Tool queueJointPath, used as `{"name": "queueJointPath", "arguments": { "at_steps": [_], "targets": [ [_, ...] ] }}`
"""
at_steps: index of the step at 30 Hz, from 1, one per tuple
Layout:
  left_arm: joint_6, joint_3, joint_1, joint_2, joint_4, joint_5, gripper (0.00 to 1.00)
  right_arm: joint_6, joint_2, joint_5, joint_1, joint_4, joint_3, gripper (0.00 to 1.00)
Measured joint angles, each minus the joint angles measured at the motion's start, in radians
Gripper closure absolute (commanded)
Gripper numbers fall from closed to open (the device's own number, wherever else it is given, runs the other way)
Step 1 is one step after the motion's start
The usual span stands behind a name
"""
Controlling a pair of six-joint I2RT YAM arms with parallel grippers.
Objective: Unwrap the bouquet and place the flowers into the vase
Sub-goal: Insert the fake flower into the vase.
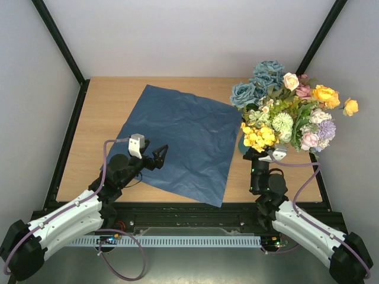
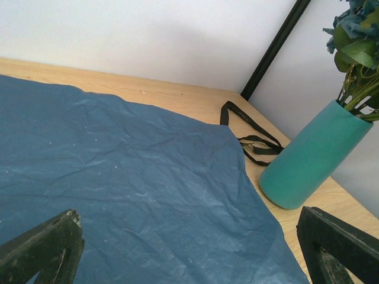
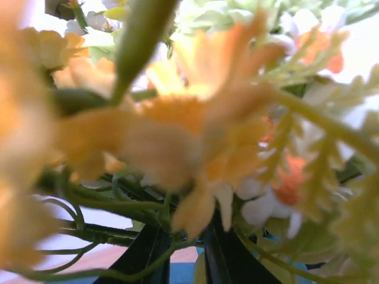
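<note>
The flowers (image 1: 284, 112) stand upright as a mixed bunch in the teal vase (image 2: 311, 157) at the table's right side. In the top view the blooms hide nearly all of the vase. My right gripper (image 1: 259, 155) reaches in under the yellow blooms. In the right wrist view its two black fingers (image 3: 145, 254) stand a little apart among green stems, with blurred flowers (image 3: 195, 118) filling the frame, and it (image 3: 189, 242) grips nothing that I can make out. My left gripper (image 1: 161, 155) is wide open, well above the unwrapped blue paper (image 1: 183, 139), holding nothing (image 2: 192, 236).
The black ribbon (image 2: 249, 127) lies loose on the wood behind the vase, near the paper's corner. The blue sheet (image 2: 118, 177) lies flat over the table's middle. Black frame posts (image 1: 323, 35) rise at the back corners, and grey walls close in both sides.
</note>
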Motion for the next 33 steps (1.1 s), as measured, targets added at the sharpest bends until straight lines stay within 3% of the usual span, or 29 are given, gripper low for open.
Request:
{"name": "queueJointPath", "arguments": {
  "at_steps": [10,17,20,23,27,33],
  "targets": [
    [0.000,0.000,0.000,0.003,0.000,0.019,0.00,0.176,-0.080,-0.032,0.000,-0.213,0.020,0.89],
    [0.000,0.000,0.000,0.000,0.000,0.028,0.01,0.331,-0.108,-0.033,0.000,-0.453,0.103,0.85],
    [0.001,0.000,0.000,-0.012,0.000,0.029,0.07,0.394,-0.124,-0.043,0.000,-0.555,0.126,0.85],
    [-0.003,0.000,0.000,-0.022,0.003,0.043,0.21,0.454,-0.134,-0.063,0.000,-0.669,0.134,0.88],
    [-0.028,0.026,-0.004,0.000,0.013,0.115,0.33,0.524,-0.176,-0.098,0.000,-0.771,0.134,0.88],
    [-0.047,0.257,-0.117,0.174,0.007,0.185,0.34,0.584,-0.198,-0.134,0.000,-0.815,0.134,0.87]
  ]
}}
